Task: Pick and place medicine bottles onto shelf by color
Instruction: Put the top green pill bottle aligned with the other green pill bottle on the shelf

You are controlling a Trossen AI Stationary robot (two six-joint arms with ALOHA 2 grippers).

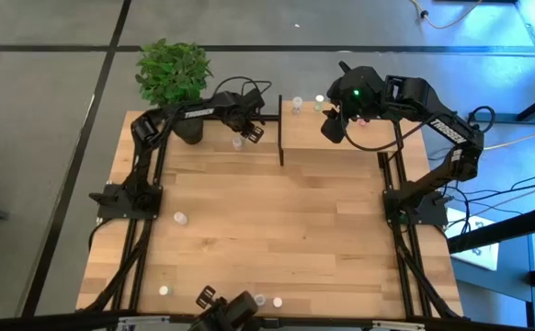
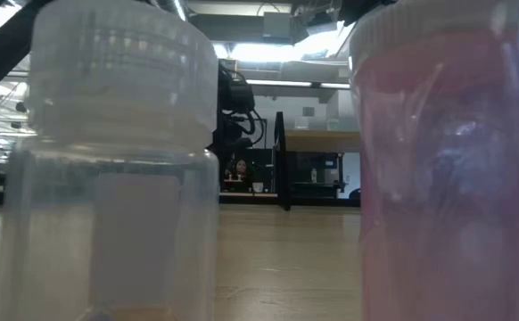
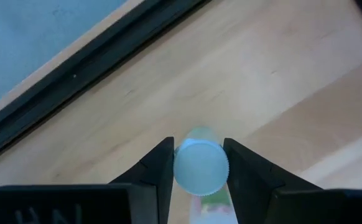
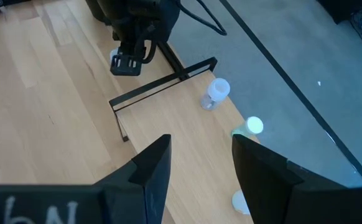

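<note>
The left gripper [image 3: 198, 167] sits at the far side of the large wooden tabletop [image 1: 277, 221], just left of the raised light-wood shelf with black metal posts [image 1: 332, 138]. In the left wrist view its two dark fingers [image 3: 159, 171] stand narrow on either side of a small translucent bottle with a pale bluish-white cap [image 3: 199, 167], and both inner faces press against the cap's sides, so it grips that bottle. The bottle stands upright on the wood below the gripper.

The right gripper [image 4: 199, 165] hangs over the shelf, near its right part. Its fingers stand moderately apart with nothing between them; only the shelf's wood shows in the gap.

On the shelf's far edge stand a white-capped translucent bottle [image 4: 216, 91] and, to the right of it, a pale-green-capped bottle [image 4: 253, 126]; a third pale cap [image 4: 242, 201] shows beside the right gripper's finger.

Other small bottles lie scattered on the tabletop: one at the left middle [image 1: 180, 218], and several along the near edge [image 1: 164, 291]. Two of these fill the low view, a clear bottle with a white ribbed cap [image 2: 121, 169] and a pink-tinted bottle [image 2: 447, 169].

A green potted plant [image 1: 171, 74] stands at the table's far left corner.
</note>
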